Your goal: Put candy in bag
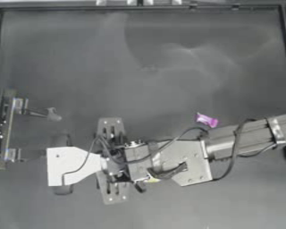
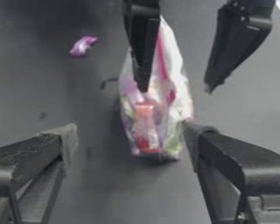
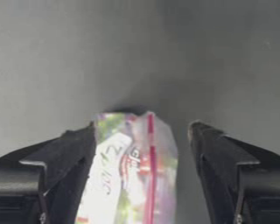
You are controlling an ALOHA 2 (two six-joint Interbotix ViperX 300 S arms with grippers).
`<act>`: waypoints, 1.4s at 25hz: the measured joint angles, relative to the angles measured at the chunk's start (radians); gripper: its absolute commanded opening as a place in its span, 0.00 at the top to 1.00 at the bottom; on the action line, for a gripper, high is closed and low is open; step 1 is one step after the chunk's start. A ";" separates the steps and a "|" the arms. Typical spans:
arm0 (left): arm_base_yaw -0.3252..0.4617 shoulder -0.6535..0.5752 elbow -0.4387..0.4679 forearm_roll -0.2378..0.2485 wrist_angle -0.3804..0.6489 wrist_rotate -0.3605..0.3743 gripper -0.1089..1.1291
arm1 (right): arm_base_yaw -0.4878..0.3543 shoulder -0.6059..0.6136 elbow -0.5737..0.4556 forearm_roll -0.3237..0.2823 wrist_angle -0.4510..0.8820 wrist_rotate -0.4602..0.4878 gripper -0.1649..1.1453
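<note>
— Where is the bag [image 2: 154, 109]?
— On the left part of the counter [image 1: 145, 58], toward its front edge, standing on its end between the two arms. Colourful sweets show through the clear plastic, and the pink-red seal strip runs up one side.

— What about the right gripper [image 3: 145, 131]?
— Its jaws are spread wide, the bag between them: one jaw lies against the bag's side, the other stands clear. It grips nothing.

— And the left gripper [image 2: 131, 135]?
— Also wide open, holding nothing, facing the bag from the left, just beside it.

— The candy [image 1: 206, 120]?
— Lying alone on the counter, right of the middle, beyond the right arm and apart from the bag.
</note>
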 measured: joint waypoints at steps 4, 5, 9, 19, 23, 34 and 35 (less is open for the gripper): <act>0.000 0.000 0.002 0.000 0.000 0.000 0.09 | 0.000 0.005 -0.002 -0.002 0.005 -0.002 0.18; 0.000 0.000 0.002 0.000 0.000 0.000 0.09 | 0.000 0.005 -0.002 -0.002 0.005 0.000 0.20; 0.000 0.000 0.006 0.000 0.000 -0.002 0.09 | 0.003 0.005 0.000 -0.003 0.008 -0.002 0.31; 0.000 0.000 0.006 0.000 0.000 -0.002 0.09 | 0.006 0.014 -0.002 -0.023 0.018 -0.003 0.38; 0.000 -0.002 0.006 0.000 0.000 -0.002 0.09 | 0.008 0.012 -0.003 -0.032 0.020 0.000 0.43; 0.000 0.000 0.006 0.000 0.000 -0.002 0.09 | 0.011 0.014 -0.005 -0.074 0.037 0.002 0.82; 0.000 0.000 0.006 0.000 0.000 -0.002 0.09 | 0.012 0.014 -0.005 -0.081 0.038 0.000 0.85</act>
